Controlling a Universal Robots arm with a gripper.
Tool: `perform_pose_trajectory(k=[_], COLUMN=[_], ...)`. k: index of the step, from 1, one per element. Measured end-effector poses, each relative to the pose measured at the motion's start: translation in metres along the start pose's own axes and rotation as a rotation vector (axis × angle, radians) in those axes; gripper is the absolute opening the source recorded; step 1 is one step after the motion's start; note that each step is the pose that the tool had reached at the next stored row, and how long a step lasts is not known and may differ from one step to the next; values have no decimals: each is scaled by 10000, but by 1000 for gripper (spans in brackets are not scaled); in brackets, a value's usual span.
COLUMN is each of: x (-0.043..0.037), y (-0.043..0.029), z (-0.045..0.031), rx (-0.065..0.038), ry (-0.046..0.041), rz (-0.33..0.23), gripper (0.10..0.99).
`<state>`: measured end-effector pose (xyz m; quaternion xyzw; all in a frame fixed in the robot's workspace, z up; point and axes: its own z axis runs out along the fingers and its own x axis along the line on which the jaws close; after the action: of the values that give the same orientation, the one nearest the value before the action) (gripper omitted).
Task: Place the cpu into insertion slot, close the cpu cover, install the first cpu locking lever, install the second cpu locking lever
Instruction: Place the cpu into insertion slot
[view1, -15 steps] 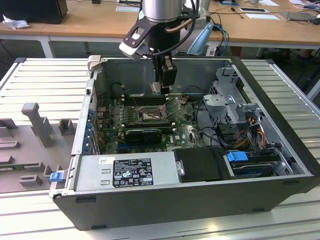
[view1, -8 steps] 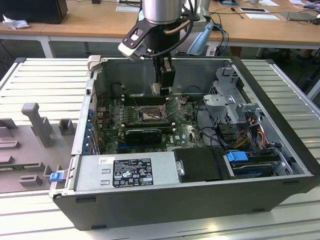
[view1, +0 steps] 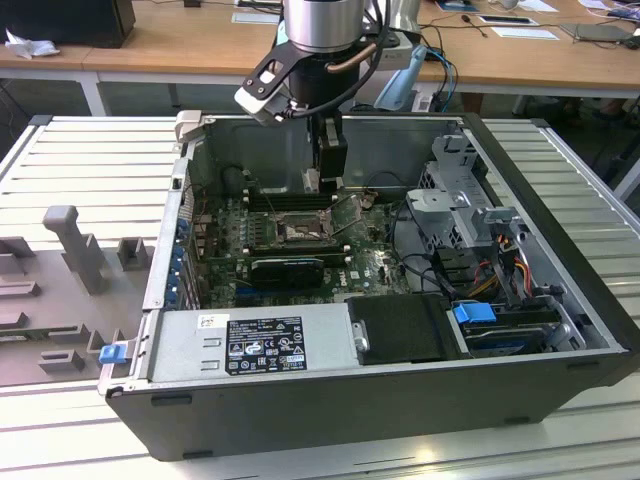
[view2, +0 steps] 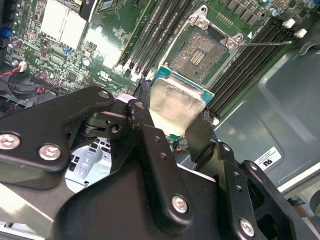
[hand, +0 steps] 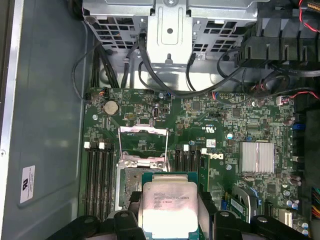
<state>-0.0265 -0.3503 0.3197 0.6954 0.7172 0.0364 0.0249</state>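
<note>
My gripper (view1: 325, 178) hangs inside the open computer case, shut on the cpu (hand: 168, 207), a flat square chip with a pale metal top (view2: 176, 105) held by its edges between the black fingers (view2: 145, 115). The chip hovers just above and slightly off the insertion slot (view1: 298, 232), whose bare contact field shows in the second wrist view (view2: 200, 52). In the first wrist view the chip hides part of the slot (hand: 131, 182). The cpu cover (hand: 143, 140), a thin silver frame, stands swung open beside the slot. A thin wire locking lever (view2: 265, 43) sticks out to one side.
Memory slots (hand: 97, 175) flank the socket on the green motherboard (hand: 220, 125). A long black block (view1: 288, 268) lies in front of the socket, with the power supply (view1: 250, 345) nearer. The drive cage (view1: 455, 200) and cables (view1: 500, 270) fill the exterior view's right. Grey fixtures (view1: 75, 250) stand outside the case.
</note>
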Motion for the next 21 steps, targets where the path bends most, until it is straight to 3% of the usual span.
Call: perform_pose_trajectory(k=[21], x=[-2], y=[-12], z=[139], rx=[1], ry=[-2], rz=[4], gripper=[525])
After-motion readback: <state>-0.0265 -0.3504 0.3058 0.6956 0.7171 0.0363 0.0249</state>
